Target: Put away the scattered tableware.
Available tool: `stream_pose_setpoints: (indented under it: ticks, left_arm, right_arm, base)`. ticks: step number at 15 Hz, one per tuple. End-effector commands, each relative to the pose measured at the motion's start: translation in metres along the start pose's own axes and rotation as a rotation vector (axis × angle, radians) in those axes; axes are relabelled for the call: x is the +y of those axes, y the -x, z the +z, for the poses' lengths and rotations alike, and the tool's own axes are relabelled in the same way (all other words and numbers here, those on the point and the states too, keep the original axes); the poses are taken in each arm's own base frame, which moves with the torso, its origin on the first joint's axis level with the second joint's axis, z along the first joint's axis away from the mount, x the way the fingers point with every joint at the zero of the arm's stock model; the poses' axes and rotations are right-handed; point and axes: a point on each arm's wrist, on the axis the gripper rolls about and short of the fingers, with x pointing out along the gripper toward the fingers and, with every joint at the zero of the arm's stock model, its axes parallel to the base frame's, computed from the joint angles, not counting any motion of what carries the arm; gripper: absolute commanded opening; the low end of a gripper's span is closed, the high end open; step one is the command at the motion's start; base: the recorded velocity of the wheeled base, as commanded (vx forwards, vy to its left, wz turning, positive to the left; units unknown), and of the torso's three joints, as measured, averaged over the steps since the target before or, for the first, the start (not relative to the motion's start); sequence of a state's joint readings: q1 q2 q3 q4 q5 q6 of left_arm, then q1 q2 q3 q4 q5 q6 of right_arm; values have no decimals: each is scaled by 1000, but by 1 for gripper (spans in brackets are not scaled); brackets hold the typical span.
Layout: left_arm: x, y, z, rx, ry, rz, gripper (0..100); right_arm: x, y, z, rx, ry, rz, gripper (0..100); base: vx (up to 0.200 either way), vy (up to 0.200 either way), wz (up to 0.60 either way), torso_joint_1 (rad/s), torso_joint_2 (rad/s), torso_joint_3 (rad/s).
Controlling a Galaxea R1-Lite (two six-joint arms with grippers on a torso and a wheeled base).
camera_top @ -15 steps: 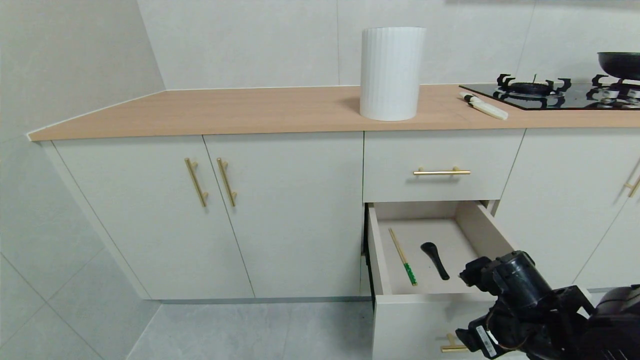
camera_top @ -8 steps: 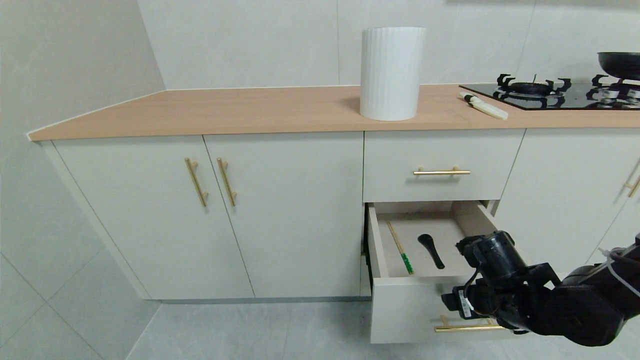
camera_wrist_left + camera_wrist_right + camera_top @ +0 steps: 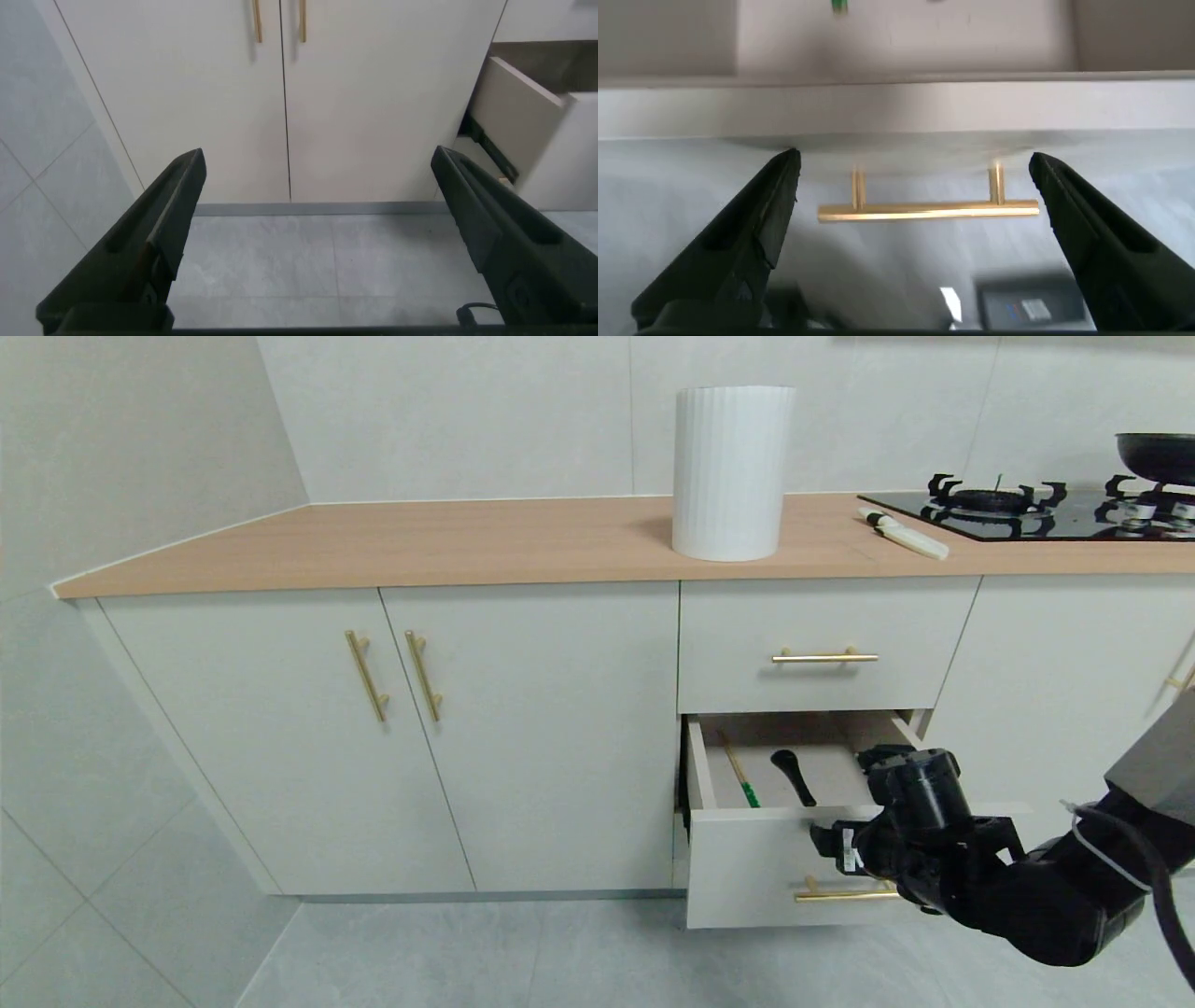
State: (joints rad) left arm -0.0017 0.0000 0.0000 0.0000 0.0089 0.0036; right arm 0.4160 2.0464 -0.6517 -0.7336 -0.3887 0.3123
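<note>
The lower drawer (image 3: 747, 859) of the cabinet stands partly out. Inside it lie a pair of chopsticks with green ends (image 3: 742, 782) and a black spoon (image 3: 792, 775). My right gripper (image 3: 845, 859) is against the drawer front, just above its gold handle (image 3: 845, 894). In the right wrist view the gripper (image 3: 915, 168) is open, with the handle (image 3: 927, 212) between its wide-spread fingers and the drawer front close ahead. My left gripper (image 3: 318, 163) hangs open and holds nothing; it faces the cabinet doors and floor, with the drawer's side (image 3: 523, 103) off to one edge.
On the wooden countertop (image 3: 420, 541) stand a tall white ribbed canister (image 3: 731, 473) and a pale-handled knife (image 3: 904, 534). A gas hob (image 3: 1027, 509) with a black pan (image 3: 1158, 453) is at the far right. A shut upper drawer (image 3: 822, 644) and two cabinet doors (image 3: 392, 737) face grey floor tiles.
The drawer has slid well back into the cabinet, hiding little of the chopsticks and spoon. My right gripper has travelled forward with the drawer front.
</note>
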Motion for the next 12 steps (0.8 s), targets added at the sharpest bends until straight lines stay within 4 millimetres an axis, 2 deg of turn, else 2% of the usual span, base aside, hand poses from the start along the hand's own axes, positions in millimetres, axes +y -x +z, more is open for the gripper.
stream_pose_setpoints:
  ticks: [1, 8, 12]
  left_arm:
    - [0, 0, 0, 2, 1, 0, 100]
    - [0, 0, 0, 2, 1, 0, 100]
    - [0, 0, 0, 2, 1, 0, 100]
  right_arm:
    - [-4, -17, -11, 16, -6, -22, 100]
    - [-21, -51, -14, -116, -96, -39, 100]
    - [-28, -68, -16, -118, -107, -61, 100]
  base:
    - [0, 0, 0, 0, 0, 0]
    - [0, 0, 0, 0, 0, 0]
    - [0, 0, 0, 0, 0, 0]
